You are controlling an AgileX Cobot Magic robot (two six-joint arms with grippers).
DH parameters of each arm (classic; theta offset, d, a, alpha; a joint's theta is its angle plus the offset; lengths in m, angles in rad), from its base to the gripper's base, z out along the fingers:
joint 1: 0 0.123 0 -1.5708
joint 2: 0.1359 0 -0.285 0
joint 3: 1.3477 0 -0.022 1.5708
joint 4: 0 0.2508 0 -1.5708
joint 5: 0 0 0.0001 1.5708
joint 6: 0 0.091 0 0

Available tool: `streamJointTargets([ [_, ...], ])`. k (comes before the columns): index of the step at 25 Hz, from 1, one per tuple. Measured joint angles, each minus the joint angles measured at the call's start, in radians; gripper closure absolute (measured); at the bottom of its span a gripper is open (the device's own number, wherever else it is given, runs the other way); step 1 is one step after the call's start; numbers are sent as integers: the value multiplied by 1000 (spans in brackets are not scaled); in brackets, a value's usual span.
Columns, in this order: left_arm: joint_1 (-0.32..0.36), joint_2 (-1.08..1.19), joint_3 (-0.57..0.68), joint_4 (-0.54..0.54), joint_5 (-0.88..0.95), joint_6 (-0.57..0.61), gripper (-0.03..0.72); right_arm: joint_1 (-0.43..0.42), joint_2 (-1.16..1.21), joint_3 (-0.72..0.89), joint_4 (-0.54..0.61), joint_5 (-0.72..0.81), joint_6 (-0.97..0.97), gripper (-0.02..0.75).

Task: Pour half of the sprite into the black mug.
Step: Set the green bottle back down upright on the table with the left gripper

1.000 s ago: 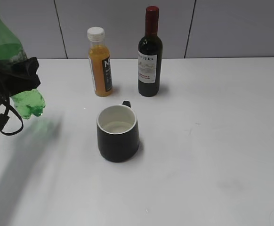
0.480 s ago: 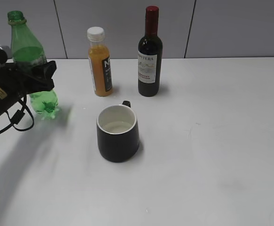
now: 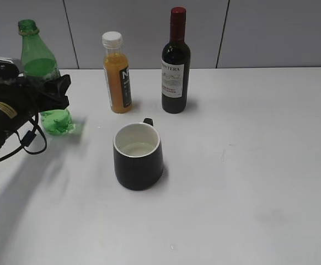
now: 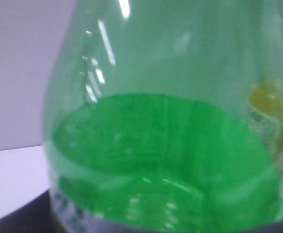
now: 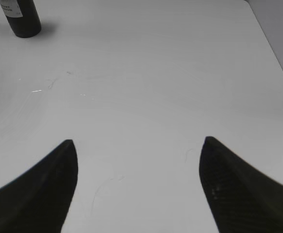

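White table (image 3: pixel 249 165); black mug (image 3: pixel 138 156); juice bottle (image 3: pixel 116 74); wine bottle (image 3: pixel 175 63)

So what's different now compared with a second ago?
The left gripper, clamped on the sprite, has carried it in from the left edge toward the table's middle, lowered it and brought it from tilted to upright; its base is now near or on the table. The black mug, orange juice bottle, wine bottle and open right gripper stayed put.

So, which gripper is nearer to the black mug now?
Left. The left gripper holds the sprite to the left of the black mug. The right gripper hangs open over bare table, mug out of its view.
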Motion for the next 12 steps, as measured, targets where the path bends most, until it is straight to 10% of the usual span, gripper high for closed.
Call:
streamJointTargets([
  [5, 0, 2, -1, 0, -9, 27, 216, 0, 0, 0, 0, 0, 0, 148],
  [12, 0, -7, 22, -5, -17, 41, 11, 0, 0, 0, 0, 0, 0, 148],
])
